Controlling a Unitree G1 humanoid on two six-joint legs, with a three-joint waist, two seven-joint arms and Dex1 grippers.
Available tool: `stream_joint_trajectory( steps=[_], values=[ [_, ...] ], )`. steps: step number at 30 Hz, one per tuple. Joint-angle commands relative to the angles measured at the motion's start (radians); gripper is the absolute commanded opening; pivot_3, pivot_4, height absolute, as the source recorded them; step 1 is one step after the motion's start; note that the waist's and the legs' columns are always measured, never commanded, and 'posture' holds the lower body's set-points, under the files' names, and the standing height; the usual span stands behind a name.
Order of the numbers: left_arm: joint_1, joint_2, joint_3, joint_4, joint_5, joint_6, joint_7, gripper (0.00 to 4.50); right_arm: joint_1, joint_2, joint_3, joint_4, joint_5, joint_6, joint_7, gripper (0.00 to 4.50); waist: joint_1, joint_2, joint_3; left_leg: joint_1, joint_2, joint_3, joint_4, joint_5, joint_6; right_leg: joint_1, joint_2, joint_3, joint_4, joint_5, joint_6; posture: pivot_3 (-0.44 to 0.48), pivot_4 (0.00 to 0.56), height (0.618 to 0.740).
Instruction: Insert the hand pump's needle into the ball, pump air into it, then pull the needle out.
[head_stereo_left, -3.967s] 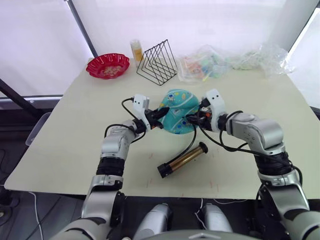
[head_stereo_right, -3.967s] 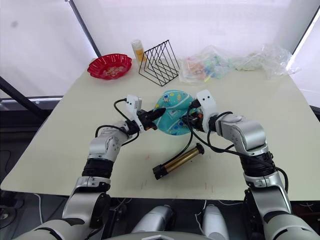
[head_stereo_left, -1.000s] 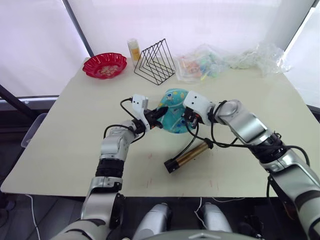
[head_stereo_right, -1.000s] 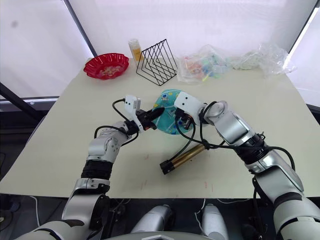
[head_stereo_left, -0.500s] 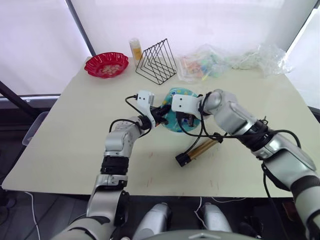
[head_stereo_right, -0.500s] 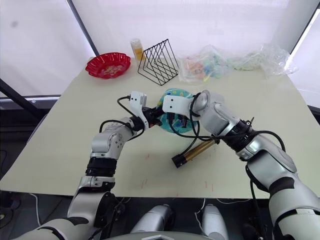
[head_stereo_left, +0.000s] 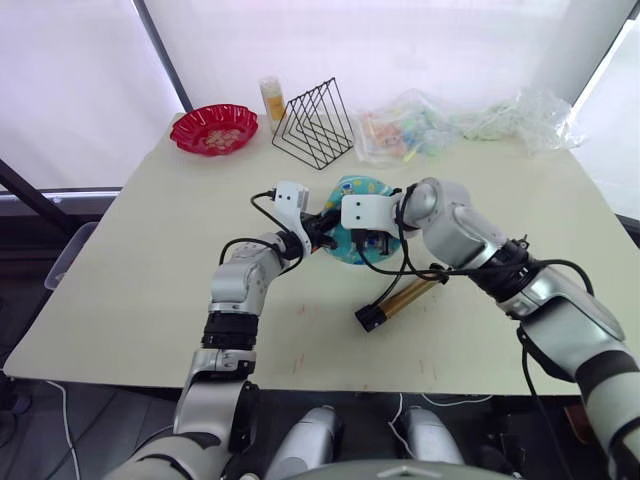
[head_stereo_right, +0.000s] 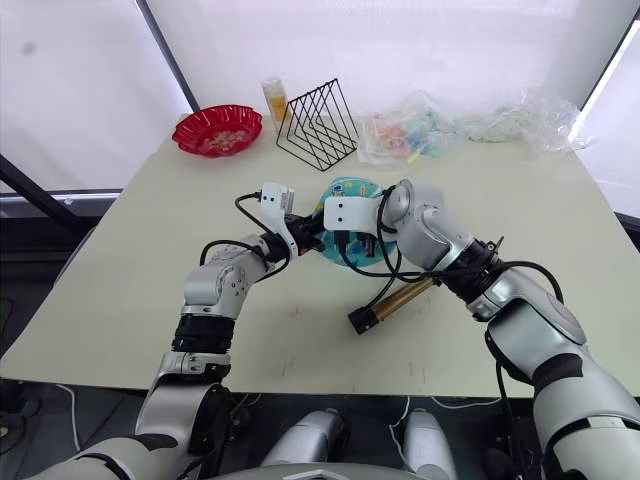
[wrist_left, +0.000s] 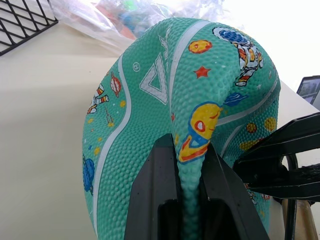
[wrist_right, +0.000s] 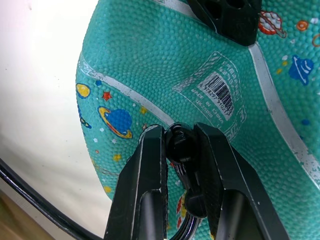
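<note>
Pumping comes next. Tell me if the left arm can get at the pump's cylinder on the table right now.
Probably not: the left tool is shut on a fold of the deflated ball, holding it up. The hand pump lies partly under the right arm, so the left arm would have to let go first.

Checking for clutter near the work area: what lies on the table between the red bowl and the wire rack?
A small yellow bottle stands between the red bowl and the wire rack, as the left eye view shows.

Bright backlight from blown-out windows, soft shadows.
</note>
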Motion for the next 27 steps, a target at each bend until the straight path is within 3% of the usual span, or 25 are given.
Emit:
stream_joint_trajectory(
  steps=[1,13,18,27],
  values=[
    [0.026,-0.021,-0.048,0.047,0.006,0.034,-0.001,0.0,0.032,0.02,0.021,0.085,-0.023,-0.022,0.009,0.33,-0.001,0.0,0.0,0.0,0.0,0.0,0.0,0.0,0.0,0.0,0.0,0.0,0.0,0.0,0.0,0.0,0.15,0.74],
    [0.021,-0.029,-0.024,0.054,-0.013,0.044,0.026,0.0,0.052,0.049,0.013,0.223,-0.103,-0.113,-0.003,0.33,-0.002,0.0,-0.007,0.004,0.0,-0.003,0.0,0.001,-0.001,0.003,0.002,-0.001,0.0,0.001,-0.001,0.0,0.15,0.74],
    [0.014,-0.033,-0.004,0.067,-0.029,0.055,0.042,0.0,0.062,0.054,0.006,0.288,-0.127,-0.143,-0.018,0.33,-0.003,-0.001,-0.01,0.02,0.0,-0.003,-0.007,-0.004,-0.001,0.016,0.002,0.0,-0.004,0.0,-0.001,0.0,0.15,0.74],
    [0.015,-0.029,-0.002,0.069,-0.038,0.083,0.039,0.0,0.059,0.086,-0.003,0.417,-0.149,-0.19,-0.049,0.33,-0.004,-0.001,-0.019,0.022,0.0,-0.005,-0.011,-0.004,-0.002,0.016,0.003,0.001,-0.004,0.0,-0.001,0.0,0.15,0.74]
  ],
)
